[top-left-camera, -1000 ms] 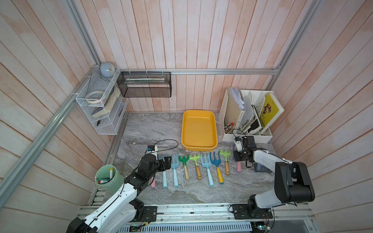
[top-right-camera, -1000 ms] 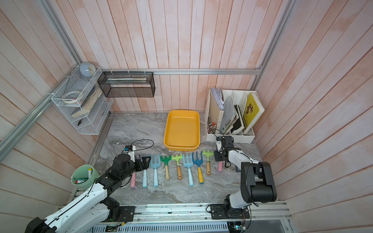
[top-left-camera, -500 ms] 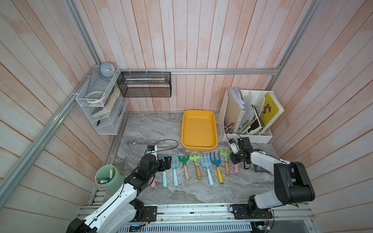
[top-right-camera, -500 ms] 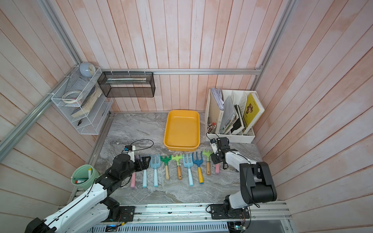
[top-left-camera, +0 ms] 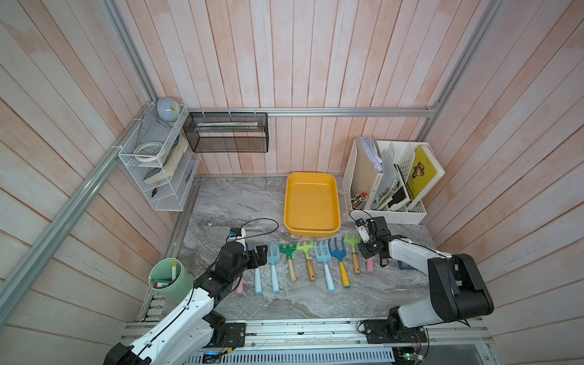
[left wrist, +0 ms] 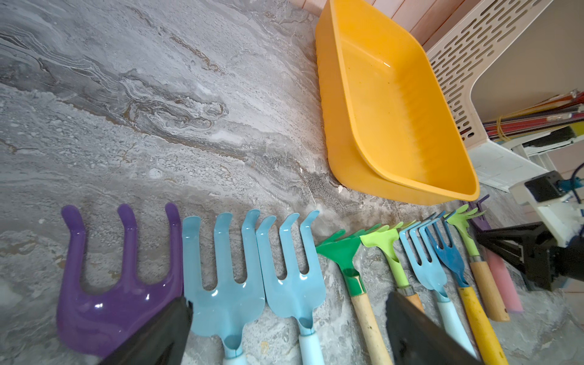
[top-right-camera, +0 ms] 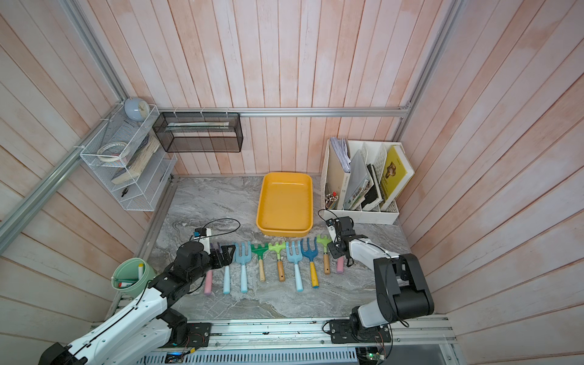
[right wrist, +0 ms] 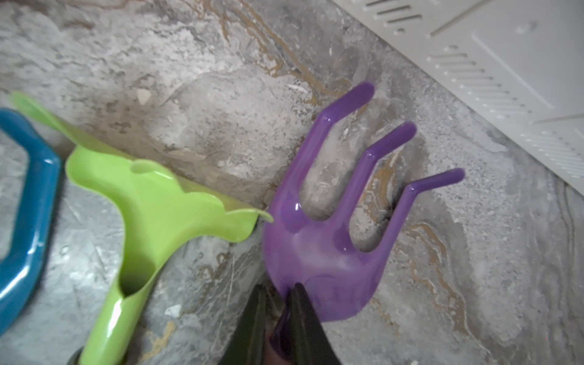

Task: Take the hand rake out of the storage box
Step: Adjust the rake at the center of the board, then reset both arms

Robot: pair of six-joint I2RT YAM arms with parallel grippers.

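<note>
The right hand is closed tight on the neck of the purple three-tined plastic hand rake, just where the head meets its pink handle. I see both black fingers pinching that neck from either side in the right wrist view. The rake is outside the shallow yellow-orange plastic storage box. It sits at the right end of a row of garden tools on the grey marbled desk, its head touching the light green fan-shaped rake. I cannot tell whether its bent tines rest on the desk.

The storage box stands on the desk just behind the row, beside the white perforated file organizer.

The left hand is spread to its full width and grips nothing. It hangs over the left end of the row, with a second purple rake head and two light blue forks below it. Its fingers do not touch them.
</note>
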